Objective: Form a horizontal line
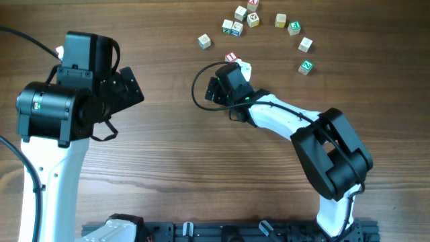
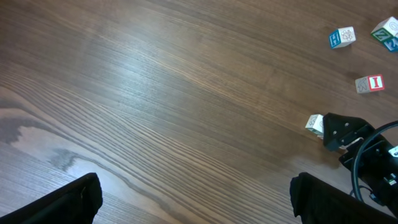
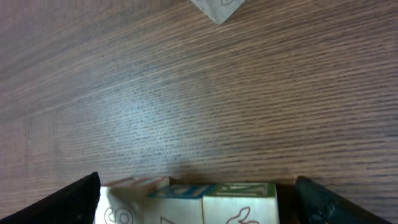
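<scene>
In the right wrist view a short row of three whitish letter cubes, the horizontal line (image 3: 239,202), lies side by side at the bottom edge, with red, blue and green top faces. My right gripper (image 3: 196,200) is open and straddles the row, with a small gap showing at the right fingertip (image 3: 317,202). In the overhead view the right gripper (image 1: 233,72) hides most of the row. My left gripper (image 2: 196,199) is open over bare wood, far left of the cubes; overhead it is the left gripper (image 1: 132,87).
Several loose letter cubes are scattered at the table's back right, among them a cube (image 1: 204,42), a pair of cubes (image 1: 232,27), a green-marked cube (image 1: 306,66) and a red-marked cube (image 1: 232,58) just past the right gripper. One cube corner (image 3: 217,7) shows ahead of the row.
</scene>
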Robot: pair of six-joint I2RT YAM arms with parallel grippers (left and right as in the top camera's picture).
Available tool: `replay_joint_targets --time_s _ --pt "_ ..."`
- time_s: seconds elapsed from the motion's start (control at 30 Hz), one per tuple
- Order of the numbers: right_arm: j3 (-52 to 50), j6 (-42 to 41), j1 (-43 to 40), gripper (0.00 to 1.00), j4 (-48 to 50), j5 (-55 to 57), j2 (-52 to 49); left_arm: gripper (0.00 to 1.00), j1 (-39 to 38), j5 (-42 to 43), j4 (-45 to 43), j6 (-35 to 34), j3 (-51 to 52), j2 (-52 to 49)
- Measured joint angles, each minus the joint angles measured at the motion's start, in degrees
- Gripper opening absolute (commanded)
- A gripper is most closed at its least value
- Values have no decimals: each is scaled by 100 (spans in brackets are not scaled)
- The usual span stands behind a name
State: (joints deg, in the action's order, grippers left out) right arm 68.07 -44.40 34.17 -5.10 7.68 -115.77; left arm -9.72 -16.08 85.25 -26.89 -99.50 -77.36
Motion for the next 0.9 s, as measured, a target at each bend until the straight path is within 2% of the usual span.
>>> replay_joint_targets --time_s 0.13,0.23,0.53,0.9 --pt "2 79 0 99 50 28 -17 100 0 0 2 0 0 0" --pt "15 492 -11 100 330 -120 -103 100 0 0 0 0 0 2" --pt "166 1392 52 99 -131 -229 -127 100 0 0 2 0 0 0" --pt "212 1300 378 99 -332 -2 -136 100 0 0 2 0 0 0"
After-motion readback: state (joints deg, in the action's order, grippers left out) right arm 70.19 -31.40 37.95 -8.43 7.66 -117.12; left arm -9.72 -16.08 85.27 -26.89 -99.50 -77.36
